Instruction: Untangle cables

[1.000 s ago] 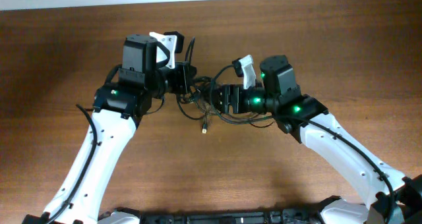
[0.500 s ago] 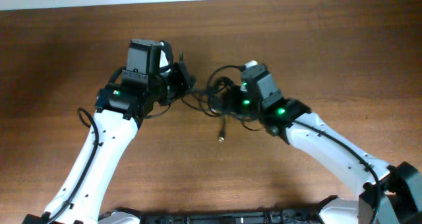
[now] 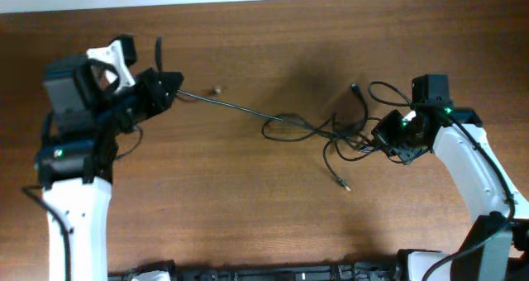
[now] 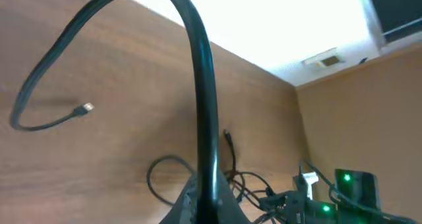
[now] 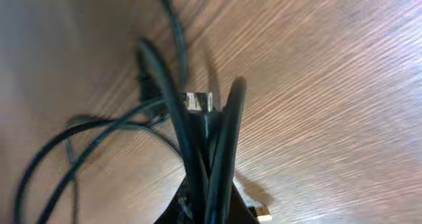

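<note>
Several cables [image 3: 335, 135] lie knotted on the table [image 3: 248, 215], just at 9 o'clock of your right gripper [image 3: 385, 139], which is clamped on several strands. One taut strand runs toward 10 o'clock into your left gripper [image 3: 171, 86], pinched tight on it.

Left arm [image 3: 70, 207]: white link rises from the 7 o'clock edge of the overhead view to a black wrist at 9 o'clock. The left pincer [image 3: 168, 86] points toward 3 o'clock, its jaws closed on a strand of the cables [image 3: 240, 107]. Right arm [image 3: 475, 173]: enters at 4 o'clock and bends at 3 o'clock. The right pincer [image 3: 385, 139] points toward 8 o'clock, jaws clamped on several strands. The two pincers stand well apart.
</note>
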